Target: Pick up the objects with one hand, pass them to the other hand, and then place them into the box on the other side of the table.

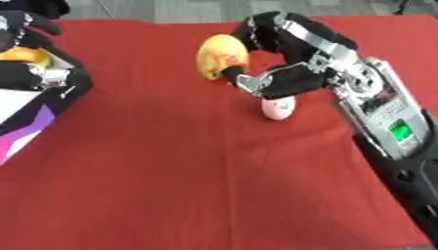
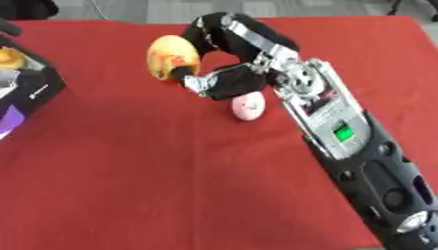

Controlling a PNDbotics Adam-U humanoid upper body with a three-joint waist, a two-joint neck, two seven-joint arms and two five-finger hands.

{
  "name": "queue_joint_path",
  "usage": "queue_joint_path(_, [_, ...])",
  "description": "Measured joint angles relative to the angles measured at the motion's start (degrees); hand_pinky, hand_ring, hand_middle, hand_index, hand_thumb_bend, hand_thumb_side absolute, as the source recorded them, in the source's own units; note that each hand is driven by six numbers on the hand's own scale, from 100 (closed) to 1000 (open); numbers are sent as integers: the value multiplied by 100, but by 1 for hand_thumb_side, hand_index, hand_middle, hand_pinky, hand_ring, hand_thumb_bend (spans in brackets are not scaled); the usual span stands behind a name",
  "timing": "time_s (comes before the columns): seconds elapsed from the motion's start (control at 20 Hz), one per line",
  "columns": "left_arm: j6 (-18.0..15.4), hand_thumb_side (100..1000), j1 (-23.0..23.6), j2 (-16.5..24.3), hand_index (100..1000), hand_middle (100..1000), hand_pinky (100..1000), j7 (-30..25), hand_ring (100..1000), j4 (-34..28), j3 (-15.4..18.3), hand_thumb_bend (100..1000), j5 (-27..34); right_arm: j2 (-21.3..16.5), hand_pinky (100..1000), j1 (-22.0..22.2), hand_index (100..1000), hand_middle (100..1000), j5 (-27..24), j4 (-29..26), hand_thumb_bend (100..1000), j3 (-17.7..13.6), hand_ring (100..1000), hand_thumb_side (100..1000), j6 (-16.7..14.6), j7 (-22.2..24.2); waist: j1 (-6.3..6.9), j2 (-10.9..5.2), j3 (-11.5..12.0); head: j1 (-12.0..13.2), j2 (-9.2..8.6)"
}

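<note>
At far left my left hand (image 1: 30,73) sits over the box (image 1: 47,105); I can see its dark fingers. Mid-tabletop (image 1: 188,171), my right hand (image 1: 273,58) curls around the yellow fruit (image 1: 221,54), a pink egg (image 1: 277,108) lying just below it.

Red-clothed table (image 1: 171,185), grey floor (image 2: 137,10) beyond its far edge.

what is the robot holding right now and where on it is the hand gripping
The right hand holds a yellow rounded object with red marks, fingers and thumb curled round its right side. The left hand's hold cannot be told.
</note>
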Motion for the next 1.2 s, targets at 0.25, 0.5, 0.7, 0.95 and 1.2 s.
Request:
queue_joint_path(0.25, [-32, 389, -138, -3, 775, 753, 862, -274, 765, 3, -247, 834, -59, 145, 818, -117, 629, 532, 213, 18, 199, 222, 583, 100, -165, 98, 0, 0, 13, -13, 0])
queue_joint_path(0.5, [-28, 391, -304, -31, 782, 761, 863, -499, 771, -58, -448, 830, -130, 240, 810, -201, 631, 534, 467, 93, 210, 392, 583, 100, -385, 81, 5, 0, 40, -23, 0])
queue_joint_path(0.7, [48, 391, -397, -47, 782, 762, 863, -650, 772, -174, -571, 825, -182, 298, 792, -228, 632, 537, 691, 174, 206, 480, 570, 100, -541, -1, 27, 0, 71, -27, 0])
queue_joint_path(0.95, [135, 394, -481, -47, 784, 765, 864, -738, 774, -235, -625, 823, -210, 360, 801, -239, 635, 543, 930, 338, 205, 607, 583, 100, -749, -69, 57, 0, 124, -74, 0])
queue_joint_path(1.2, [261, 393, -679, -49, 793, 780, 868, -829, 786, -321, -755, 827, -329, 501, 809, -264, 638, 548, 1170, 580, 191, 722, 591, 100, -996, -277, 77, 0, 162, -142, -1])
